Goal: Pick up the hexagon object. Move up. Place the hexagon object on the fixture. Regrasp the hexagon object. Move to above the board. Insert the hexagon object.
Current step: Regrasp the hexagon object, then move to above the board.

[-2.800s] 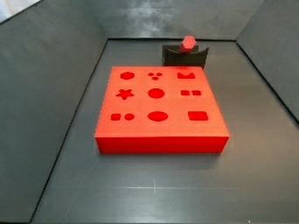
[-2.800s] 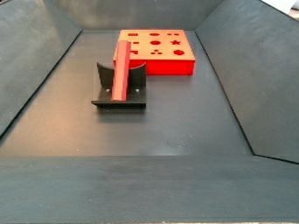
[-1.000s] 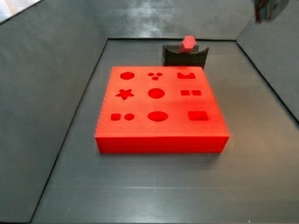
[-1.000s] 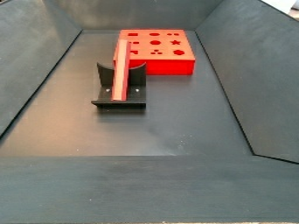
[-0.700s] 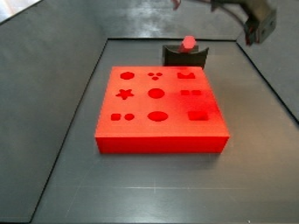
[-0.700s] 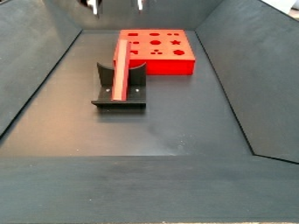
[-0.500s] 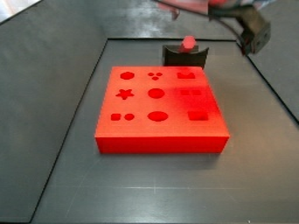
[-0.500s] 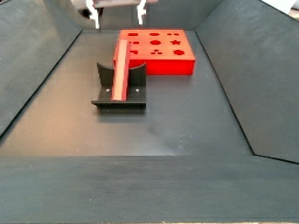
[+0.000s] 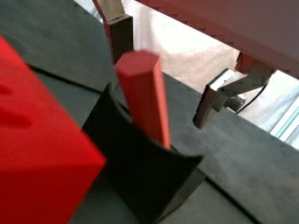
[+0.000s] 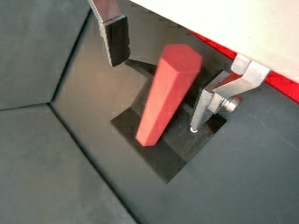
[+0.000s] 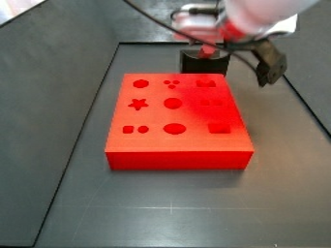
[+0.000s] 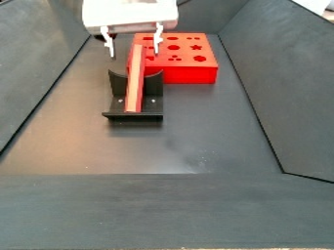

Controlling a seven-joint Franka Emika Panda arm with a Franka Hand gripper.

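Gripper (image 12: 132, 40) above the fixture (image 12: 133, 107), fingers apart.
My blurred arm partly hides the hexagon object (image 10: 163, 94) in a side view; wrist views show it unheld.

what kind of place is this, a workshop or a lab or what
Probably a robot test cell for peg insertion: a dark walled bin, a red board with shape cut-outs, a fixture holding the hexagon object, and the open gripper above its upper end.

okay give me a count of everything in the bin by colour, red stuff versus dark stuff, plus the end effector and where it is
Red: 2, the hexagon object and the board.
Dark: 1, the fixture, with the hexagon object resting on it.
Silver: 1, the end effector, open, above the hexagon object's upper end.
Total: 4
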